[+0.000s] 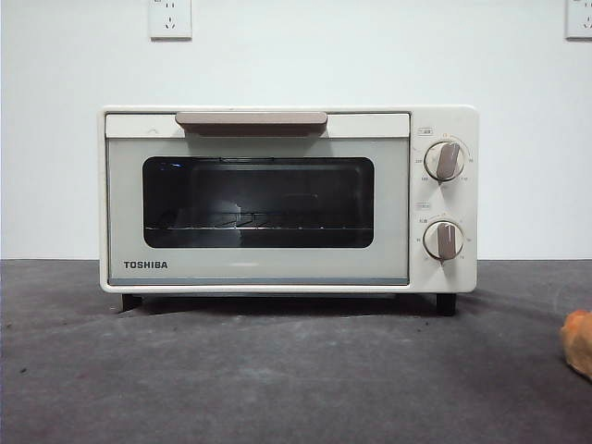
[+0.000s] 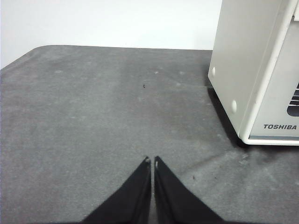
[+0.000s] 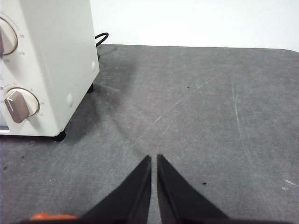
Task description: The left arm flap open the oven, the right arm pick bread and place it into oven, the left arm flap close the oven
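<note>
oven door shut, nothing started | I see left gripper and right gripper pressed together, empty, parked over bench | bread waiting right of oven

Mounted on white wall behind grey bench: two sockets, left socket, right socket, near far corners.
</note>
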You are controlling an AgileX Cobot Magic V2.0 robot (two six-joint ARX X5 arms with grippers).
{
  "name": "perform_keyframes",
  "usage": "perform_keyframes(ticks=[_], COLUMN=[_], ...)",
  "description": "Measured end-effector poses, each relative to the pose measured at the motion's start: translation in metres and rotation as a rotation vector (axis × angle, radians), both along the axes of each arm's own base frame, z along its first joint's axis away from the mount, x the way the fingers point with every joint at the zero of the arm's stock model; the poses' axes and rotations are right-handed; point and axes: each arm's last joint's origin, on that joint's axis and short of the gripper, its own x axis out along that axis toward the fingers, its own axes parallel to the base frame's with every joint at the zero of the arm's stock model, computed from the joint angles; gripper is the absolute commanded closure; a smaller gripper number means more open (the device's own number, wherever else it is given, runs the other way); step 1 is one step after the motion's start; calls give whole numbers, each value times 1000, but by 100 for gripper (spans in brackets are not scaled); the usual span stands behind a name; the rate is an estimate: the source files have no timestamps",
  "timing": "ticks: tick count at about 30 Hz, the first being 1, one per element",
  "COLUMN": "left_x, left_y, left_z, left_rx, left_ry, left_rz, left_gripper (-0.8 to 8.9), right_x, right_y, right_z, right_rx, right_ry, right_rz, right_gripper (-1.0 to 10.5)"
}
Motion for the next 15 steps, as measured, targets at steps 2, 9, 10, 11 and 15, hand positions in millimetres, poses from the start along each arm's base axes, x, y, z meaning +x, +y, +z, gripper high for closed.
perform_keyframes(ticks=[2,9,10,11,15], left_x=[0,0,0,0,0], left_y=[0,0,0,0,-2], left_z=[0,0,0,0,1], left_rx=[0,-53,-73,-86,-132], left_ry=[0,-1,-2,-2,-10], left_rz=[0,8,11,12,-30], left_gripper=[793,796,797,797,796], right_x=[0,0,0,0,0], right_y=[0,0,0,1,3], right_z=[0,0,0,0,1], right_rx=[0,41,65,94,204], right_ry=[0,3,4,5,10], right_rz=[0,-1,-1,6,61], right_gripper=[929,929,931,932,935])
